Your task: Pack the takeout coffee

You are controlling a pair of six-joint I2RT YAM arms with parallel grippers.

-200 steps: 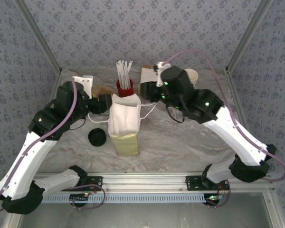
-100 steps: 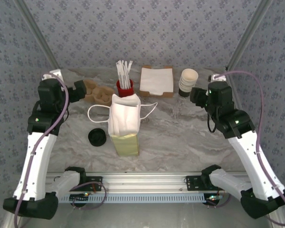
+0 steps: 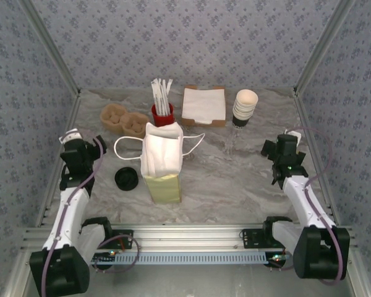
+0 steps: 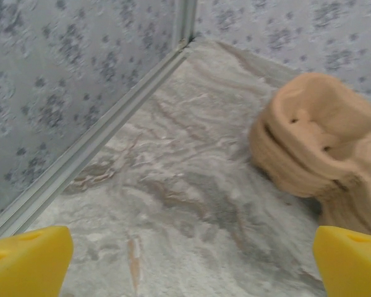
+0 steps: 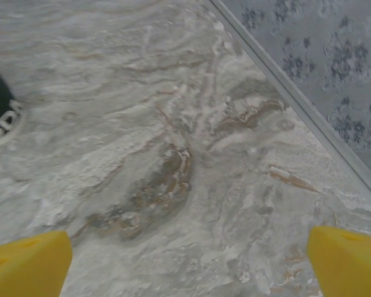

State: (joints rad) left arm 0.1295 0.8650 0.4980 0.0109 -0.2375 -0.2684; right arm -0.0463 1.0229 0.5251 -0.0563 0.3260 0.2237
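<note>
The left gripper (image 4: 188, 263) and the right gripper (image 5: 187, 263) both gaped wide, holding nothing. They had just drawn back from the bag (image 3: 162, 158) to the sides of the table (image 3: 235, 179). The bag's top sat open, with no coffee to be seen inside. I couldn't tell what the black disc (image 3: 126, 179) just left of the bag was.

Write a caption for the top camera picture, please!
The left gripper and right gripper sit open by the table's sides, with the bag standing upright between them.
</note>
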